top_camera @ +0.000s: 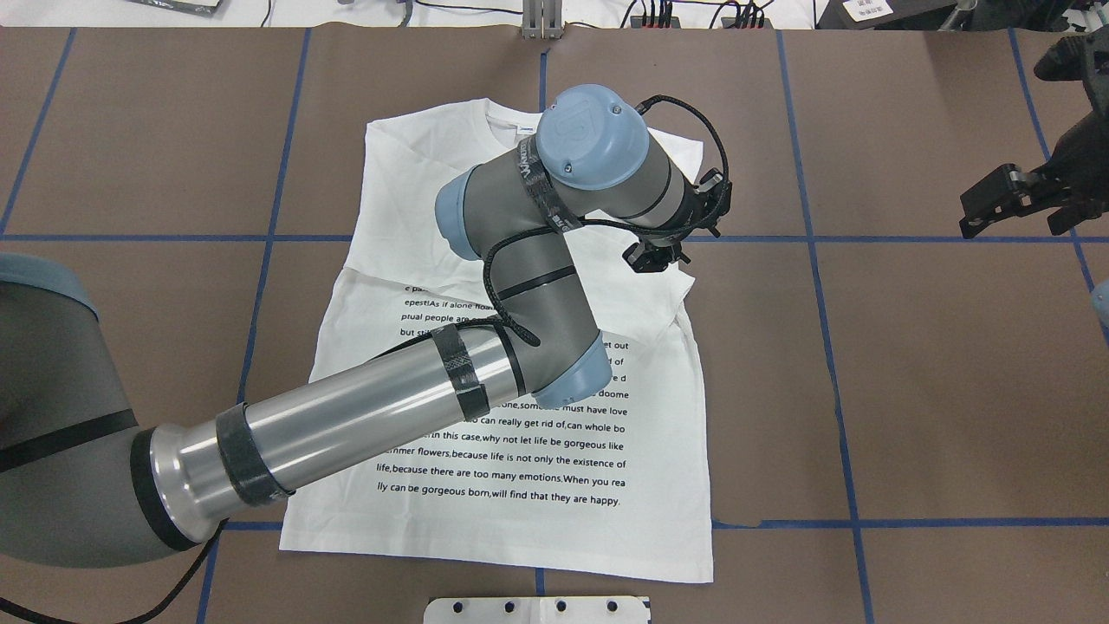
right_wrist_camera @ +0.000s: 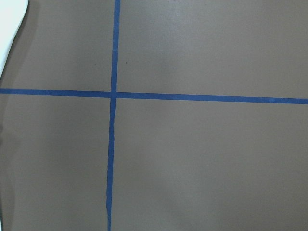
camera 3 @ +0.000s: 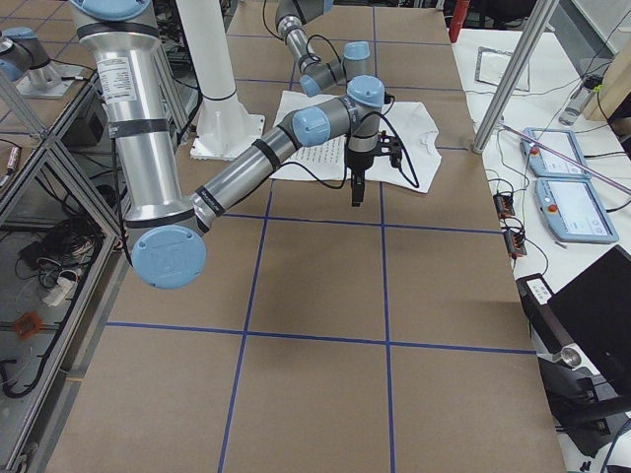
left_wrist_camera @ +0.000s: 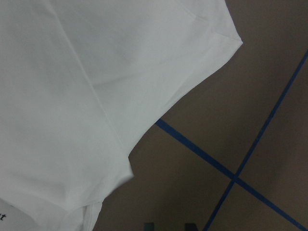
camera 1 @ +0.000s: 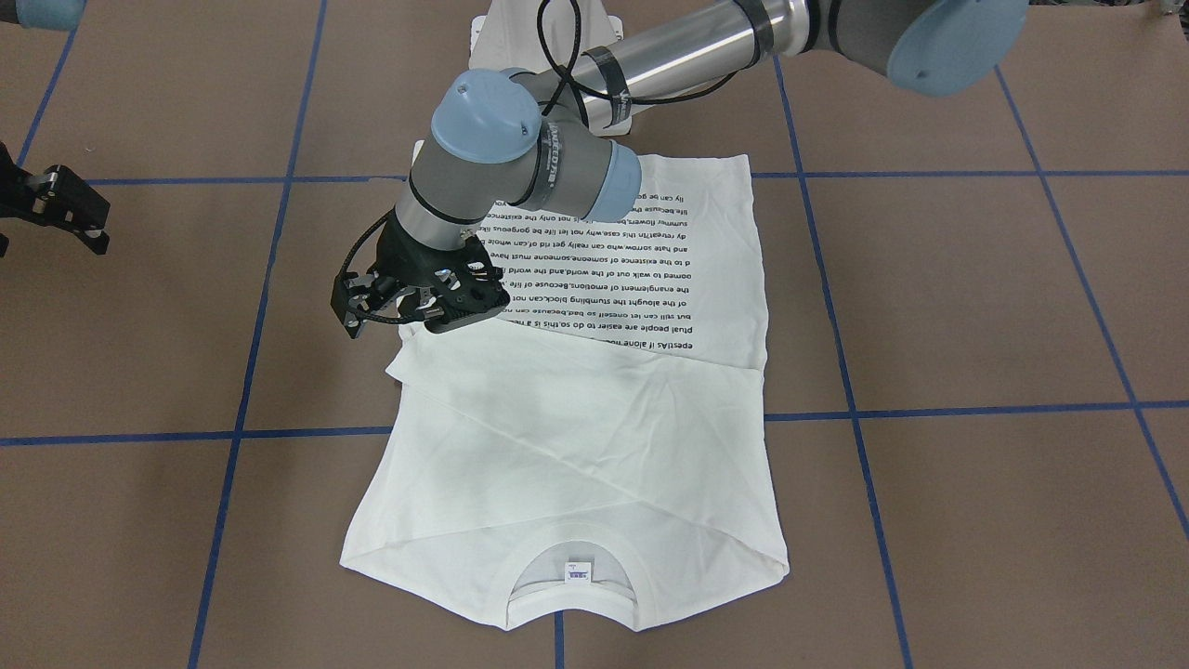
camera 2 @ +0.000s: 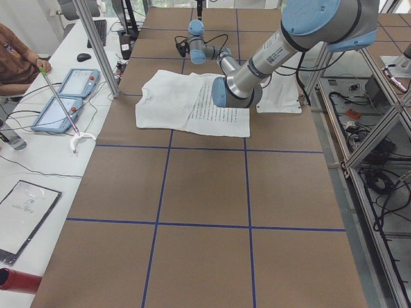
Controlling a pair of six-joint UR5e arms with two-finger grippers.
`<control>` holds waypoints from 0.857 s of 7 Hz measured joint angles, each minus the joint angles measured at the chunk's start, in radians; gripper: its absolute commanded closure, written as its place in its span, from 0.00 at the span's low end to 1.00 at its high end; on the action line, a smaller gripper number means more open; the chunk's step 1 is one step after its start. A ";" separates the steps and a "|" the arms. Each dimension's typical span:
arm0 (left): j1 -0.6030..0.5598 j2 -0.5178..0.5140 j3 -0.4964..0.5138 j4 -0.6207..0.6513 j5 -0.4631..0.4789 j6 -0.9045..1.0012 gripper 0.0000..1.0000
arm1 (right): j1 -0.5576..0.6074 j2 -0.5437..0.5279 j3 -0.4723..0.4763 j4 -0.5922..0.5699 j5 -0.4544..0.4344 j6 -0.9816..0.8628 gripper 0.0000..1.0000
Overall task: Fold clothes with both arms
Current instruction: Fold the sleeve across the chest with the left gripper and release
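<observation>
The white shirt (camera 1: 594, 446) lies flat on the brown table, printed text (top_camera: 520, 451) up, sleeves folded in across the chest, collar and neck label (camera 1: 578, 571) at the far end from the robot. My left arm reaches across the shirt. Its gripper (camera 1: 364, 305) hovers well above the shirt's right-side edge near the folded sleeve (top_camera: 656, 257); it looks open and holds nothing. The left wrist view shows that edge of the shirt (left_wrist_camera: 72, 96) beside bare table. My right gripper (top_camera: 996, 204) is open and empty, well off the shirt's right side (camera 1: 56, 209).
Blue tape lines (right_wrist_camera: 114, 94) grid the brown table. The white pedestal base (top_camera: 537, 609) stands at the shirt's near hem. Operator desks with tablets (camera 2: 64, 96) lie beyond the table's far edge.
</observation>
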 measured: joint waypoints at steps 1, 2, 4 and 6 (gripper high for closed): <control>-0.007 0.026 -0.039 0.025 0.000 0.030 0.00 | 0.000 0.001 -0.001 0.012 0.000 0.005 0.00; -0.013 0.096 -0.149 0.096 -0.001 0.096 0.00 | -0.001 0.001 0.005 0.022 0.002 0.020 0.00; -0.021 0.312 -0.486 0.312 -0.001 0.280 0.00 | -0.030 -0.005 0.046 0.028 0.016 0.072 0.00; -0.026 0.503 -0.758 0.490 -0.001 0.455 0.00 | -0.148 -0.031 0.126 0.047 -0.026 0.217 0.00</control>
